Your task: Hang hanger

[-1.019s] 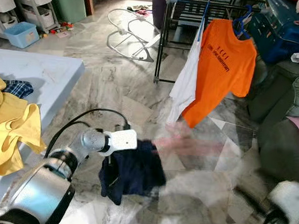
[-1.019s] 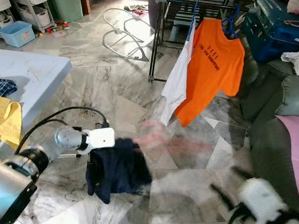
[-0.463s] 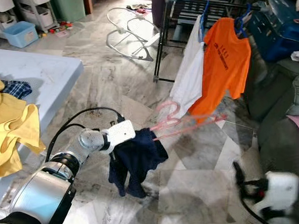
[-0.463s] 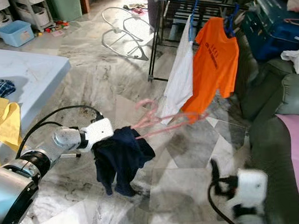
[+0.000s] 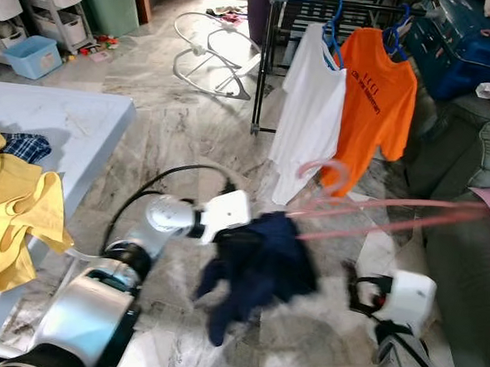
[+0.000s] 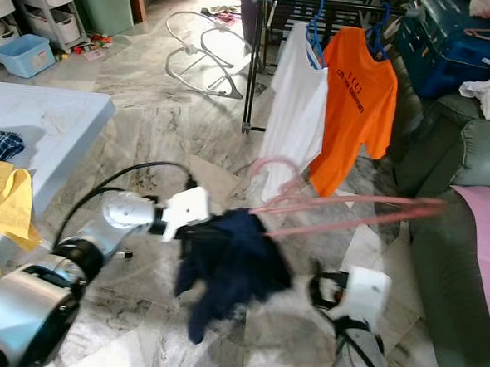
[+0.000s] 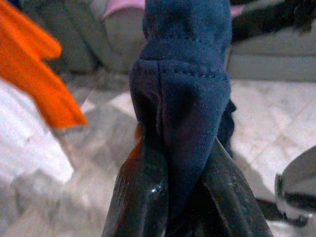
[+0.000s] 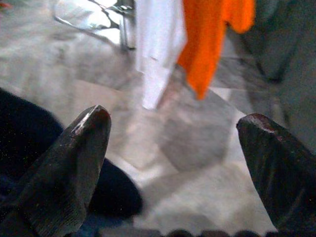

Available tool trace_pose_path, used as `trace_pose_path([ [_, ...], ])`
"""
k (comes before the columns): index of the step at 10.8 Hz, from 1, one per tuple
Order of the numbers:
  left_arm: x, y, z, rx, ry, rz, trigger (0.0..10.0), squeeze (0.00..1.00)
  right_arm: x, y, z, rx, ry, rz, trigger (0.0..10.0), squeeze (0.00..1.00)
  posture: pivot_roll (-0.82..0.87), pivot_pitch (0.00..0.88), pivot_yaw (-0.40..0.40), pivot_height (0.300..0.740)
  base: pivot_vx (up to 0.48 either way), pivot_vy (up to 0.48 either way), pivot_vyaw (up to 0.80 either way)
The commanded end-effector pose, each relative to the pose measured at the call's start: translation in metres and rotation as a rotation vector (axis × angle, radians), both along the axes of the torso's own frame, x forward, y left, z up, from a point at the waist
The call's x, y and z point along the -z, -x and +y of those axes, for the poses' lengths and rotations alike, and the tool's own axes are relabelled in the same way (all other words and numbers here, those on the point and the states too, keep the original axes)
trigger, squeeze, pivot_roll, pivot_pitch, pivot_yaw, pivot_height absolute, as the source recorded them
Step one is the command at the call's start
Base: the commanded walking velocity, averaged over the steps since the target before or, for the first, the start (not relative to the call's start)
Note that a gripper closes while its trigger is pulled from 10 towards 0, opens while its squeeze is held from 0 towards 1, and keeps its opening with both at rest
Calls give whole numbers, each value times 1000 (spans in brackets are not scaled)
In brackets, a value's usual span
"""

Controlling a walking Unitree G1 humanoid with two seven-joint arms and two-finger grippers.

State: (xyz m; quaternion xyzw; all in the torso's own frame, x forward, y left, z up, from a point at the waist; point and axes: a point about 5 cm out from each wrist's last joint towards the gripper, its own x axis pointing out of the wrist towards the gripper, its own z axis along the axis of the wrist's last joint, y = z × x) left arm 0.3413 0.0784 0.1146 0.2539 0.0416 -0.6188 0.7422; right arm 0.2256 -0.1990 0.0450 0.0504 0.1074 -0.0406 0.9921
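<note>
On your far left the table (image 5: 82, 119) carries a yellow garment (image 5: 14, 211) and a checked cloth (image 5: 29, 145), neither of them part of this step. Moving right, your left gripper (image 7: 180, 197) is clamped on a fold of the dark blue garment (image 5: 261, 263), which hangs bunched below it over the marble floor (image 5: 190, 122). A pink hanger (image 5: 376, 216) runs from the garment out to the right, its hook curling up near the hem of the white shirt (image 5: 310, 113); it is motion-blurred, so you cannot tell how well the garment sits on it.

Behind, the drying rack (image 5: 275, 36) already holds the white shirt and the orange shirt (image 5: 381, 100), each on a blue hanger.

Further right and lower, your right gripper (image 8: 173, 163) has its fingers spread wide with nothing between them, close beside the dark garment.

My reading: the garment and hanger are lifted and headed for the rack but well short of it. The approach, raising the hook to the rail and letting go are all left.
</note>
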Motion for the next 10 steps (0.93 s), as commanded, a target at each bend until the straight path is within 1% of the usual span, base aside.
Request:
trace_pose_path([
  [1,-17,-5,-4,29,52,-58,0,0,3,1,2,-9,-42,18,10000,0,-76,72,-7,740,0,0,0],
  [2,-21,-4,-7,57,83,-64,0,0,3,0,7,-50,-86,26,10000,0,-79,74,-9,740,0,0,0],
  [3,-26,-4,-11,70,107,-66,0,0,5,2,10,-80,-71,36,10000,0,-77,76,-11,740,0,0,0],
  [5,-41,-4,-21,124,196,-79,0,0,18,8,14,-129,-95,82,10000,0,-73,78,-13,740,0,0,0],
  [6,-44,-4,-23,125,211,-80,0,0,22,10,16,-153,-78,95,10000,0,-71,75,-12,740,0,0,0],
  [7,-43,-4,-23,128,205,-85,0,0,17,8,18,-156,-60,57,10000,0,-72,76,-12,740,0,0,0],
  [8,-42,-3,-22,132,207,-81,0,0,4,5,19,-156,-73,-34,10000,0,-75,77,-14,740,0,0,0],
  [10,-45,-2,-24,160,232,-74,0,0,11,6,11,-139,-38,-2,10000,0,-74,77,-16,740,0,0,0],
])
